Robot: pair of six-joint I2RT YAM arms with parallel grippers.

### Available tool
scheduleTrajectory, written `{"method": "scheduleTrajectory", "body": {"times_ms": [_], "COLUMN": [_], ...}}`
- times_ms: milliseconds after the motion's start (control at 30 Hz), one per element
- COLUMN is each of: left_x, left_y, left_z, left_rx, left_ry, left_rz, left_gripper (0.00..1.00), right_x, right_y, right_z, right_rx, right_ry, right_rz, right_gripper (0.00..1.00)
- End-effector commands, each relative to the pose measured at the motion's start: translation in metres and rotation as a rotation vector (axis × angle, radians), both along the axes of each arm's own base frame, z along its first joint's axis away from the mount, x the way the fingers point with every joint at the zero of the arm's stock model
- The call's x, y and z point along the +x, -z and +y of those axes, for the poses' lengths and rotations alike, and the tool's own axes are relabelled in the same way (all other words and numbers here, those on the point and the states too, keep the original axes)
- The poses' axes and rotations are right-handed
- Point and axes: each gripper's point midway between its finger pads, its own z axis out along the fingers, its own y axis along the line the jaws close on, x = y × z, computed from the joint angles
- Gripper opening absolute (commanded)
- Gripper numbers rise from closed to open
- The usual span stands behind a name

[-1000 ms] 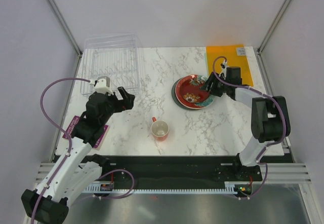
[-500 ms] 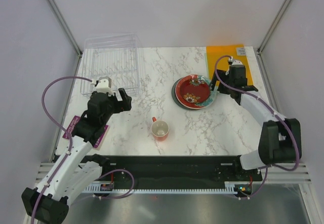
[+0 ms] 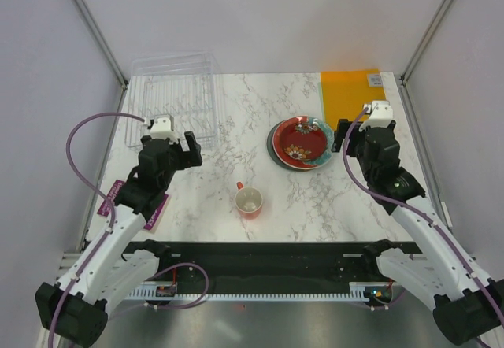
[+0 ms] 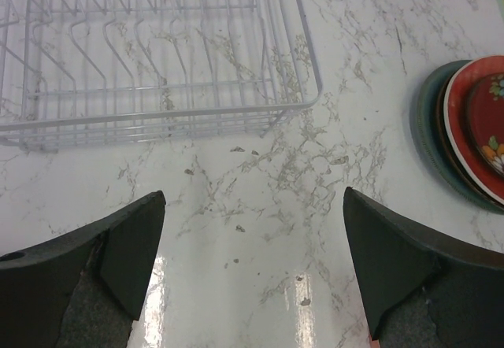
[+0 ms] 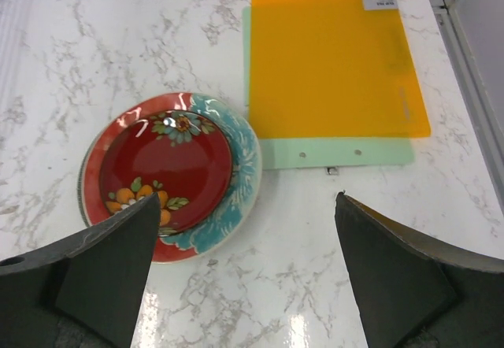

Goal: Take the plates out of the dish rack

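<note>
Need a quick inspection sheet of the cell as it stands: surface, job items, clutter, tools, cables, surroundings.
Surface: white marble table, with glare patches near the tools.
Job's things: the plates are stacked right of centre, a red floral one on top. The exact count is unclear. The dish rack is at the far left, and no plates show in it.
Clutter: a red mug stands upright near the front centre. An orange sheet at the far right lies on a pale green sheet.
Grippers: the left tool is open and holds nothing, near the rack. The right tool is open and holds nothing, beside the stack.
Cables: purple cables loop beside both arms, and none crosses the stack.
Surroundings: plain walls and metal frame posts.
</note>
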Motion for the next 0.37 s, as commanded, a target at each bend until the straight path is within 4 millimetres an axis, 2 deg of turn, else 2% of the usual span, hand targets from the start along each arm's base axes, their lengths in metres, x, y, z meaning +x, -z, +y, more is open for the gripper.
{"method": "scheduleTrajectory", "body": {"times_ms": [0,100,233,333], "left_x": [0.015,0.017,0.019,0.021], "left_y": [-0.020,-0.022,-0.035,-0.038], "left_z": [0.006,0.006,0.009,0.011], "left_rx": [0.025,0.035,0.048,0.053], "left_ry": [-0.047,-0.043,-0.044,-0.053], "left_rz": [-0.054,-0.085,-0.173,-0.198], "left_gripper": [1.00,1.00,1.00,1.00], "right_x": [-0.007,-0.012,-0.018,-0.023], "right_y": [0.006,-0.001,-0.010,-0.016], "right_z": [-0.023,-0.032,-0.032,-0.035], "right_rx": [-0.062,-0.059,-0.049,-0.013], "right_ry": [0.102,0.140,0.127,0.136], "right_rz": [-0.007,-0.036,-0.078,-0.138], "right_gripper": [0.98,0.98,0.98,0.98]}}
